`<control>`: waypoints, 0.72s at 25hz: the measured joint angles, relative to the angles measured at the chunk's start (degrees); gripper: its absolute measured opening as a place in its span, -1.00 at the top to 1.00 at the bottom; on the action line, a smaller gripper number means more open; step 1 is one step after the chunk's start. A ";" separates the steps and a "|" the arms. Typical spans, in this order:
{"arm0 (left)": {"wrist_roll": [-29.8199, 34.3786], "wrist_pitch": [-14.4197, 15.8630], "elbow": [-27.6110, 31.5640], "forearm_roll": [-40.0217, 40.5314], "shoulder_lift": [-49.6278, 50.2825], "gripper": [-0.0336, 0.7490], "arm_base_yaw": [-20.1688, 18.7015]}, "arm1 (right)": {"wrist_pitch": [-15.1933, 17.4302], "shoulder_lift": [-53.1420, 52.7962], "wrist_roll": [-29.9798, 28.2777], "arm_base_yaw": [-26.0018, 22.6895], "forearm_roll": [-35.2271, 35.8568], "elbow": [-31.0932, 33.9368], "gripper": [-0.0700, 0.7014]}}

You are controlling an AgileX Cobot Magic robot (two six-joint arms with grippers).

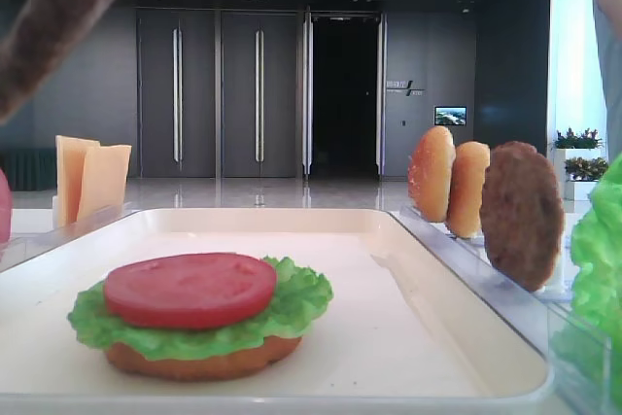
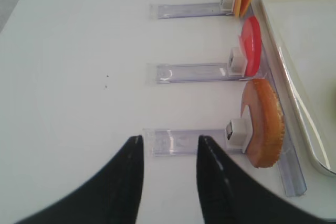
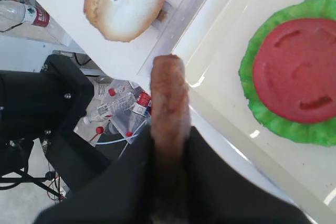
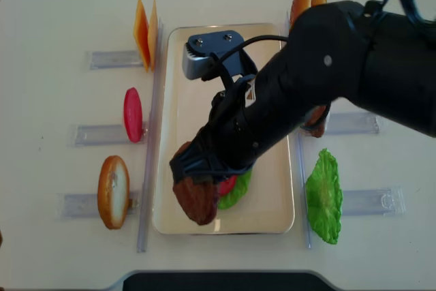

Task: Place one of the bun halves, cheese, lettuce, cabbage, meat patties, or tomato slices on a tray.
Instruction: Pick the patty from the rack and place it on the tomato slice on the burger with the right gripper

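My right gripper point(image 4: 197, 176) is shut on a dark brown meat patty point(image 4: 195, 200), held on edge above the front left of the cream tray point(image 4: 178, 100). In the right wrist view the patty point(image 3: 169, 98) stands edge-on between the black fingers point(image 3: 210, 177), over the tray's rim. On the tray lies a stack: a bun half point(image 1: 199, 359), lettuce point(image 1: 292, 310) and a tomato slice point(image 1: 190, 289) on top. My left gripper point(image 2: 168, 153) is open over the bare table, left of a bun half point(image 2: 262, 124) in its rack.
Clear racks on the left hold cheese point(image 4: 143, 31), a tomato slice point(image 4: 133, 114) and a bun half point(image 4: 113, 191). Right of the tray stand two bun halves point(image 1: 449, 180), another patty point(image 1: 522, 213) and a lettuce leaf point(image 4: 323, 195). My right arm covers the tray's middle.
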 joint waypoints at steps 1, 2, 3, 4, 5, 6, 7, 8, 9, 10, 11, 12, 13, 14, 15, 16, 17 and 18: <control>0.00 0.00 0.00 0.00 0.00 0.24 0.00 | -0.26 0.88 -1.66 -0.70 1.47 0.05 0.47; 0.00 0.00 0.00 0.05 0.00 0.24 0.00 | -0.47 1.94 -3.50 -1.30 3.13 0.05 0.47; 0.00 0.00 0.00 0.05 0.00 0.24 0.00 | -0.61 3.01 -5.21 -1.99 4.91 0.05 0.47; 0.00 0.00 0.00 0.05 0.00 0.24 0.00 | -0.67 4.02 -7.19 -2.65 6.44 0.05 0.47; 0.00 0.00 0.00 0.05 0.00 0.24 0.00 | -0.79 4.79 -9.18 -3.27 8.18 0.05 0.47; 0.00 0.00 0.00 0.05 0.00 0.24 0.00 | -0.86 5.66 -11.10 -3.75 9.83 0.05 0.47; 0.00 0.00 0.00 0.05 0.00 0.24 0.00 | -0.90 6.45 -12.65 -4.29 11.17 0.05 0.47; 0.00 0.00 0.00 0.05 0.00 0.24 0.00 | -0.90 7.09 -14.36 -4.84 12.69 0.05 0.47; 0.00 0.00 0.00 0.05 0.00 0.24 0.00 | -0.92 7.78 -15.83 -5.25 13.95 0.05 0.47; 0.00 0.00 0.00 0.05 0.00 0.24 0.00 | -0.92 8.40 -16.79 -5.73 14.87 0.05 0.47; 0.00 0.00 0.00 0.05 0.00 0.24 0.00 | -0.92 8.89 -17.70 -6.21 15.37 0.05 0.47; 0.00 0.00 0.00 0.05 0.00 0.24 0.00 | -0.92 9.21 -18.30 -6.60 15.67 0.05 0.47; 0.00 0.00 0.00 0.05 0.00 0.24 0.00 | -0.97 9.51 -19.01 -6.94 16.01 0.11 0.47; 0.00 0.00 0.00 0.05 0.00 0.24 0.00 | -0.92 9.75 -19.51 -7.35 16.22 0.11 0.47; 0.00 0.00 0.00 0.05 0.00 0.24 0.00 | -0.92 9.90 -20.06 -7.67 16.37 0.16 0.47; 0.00 0.00 0.00 0.05 0.00 0.24 0.00 | -0.92 10.18 -20.63 -8.01 16.52 0.15 0.47; 0.00 0.00 0.00 0.05 0.00 0.24 0.00 | -0.97 10.47 -20.90 -8.22 16.52 0.15 0.47; 0.00 0.00 0.00 0.05 0.00 0.24 0.00 | -1.54 10.80 -21.10 -8.47 16.52 0.15 0.47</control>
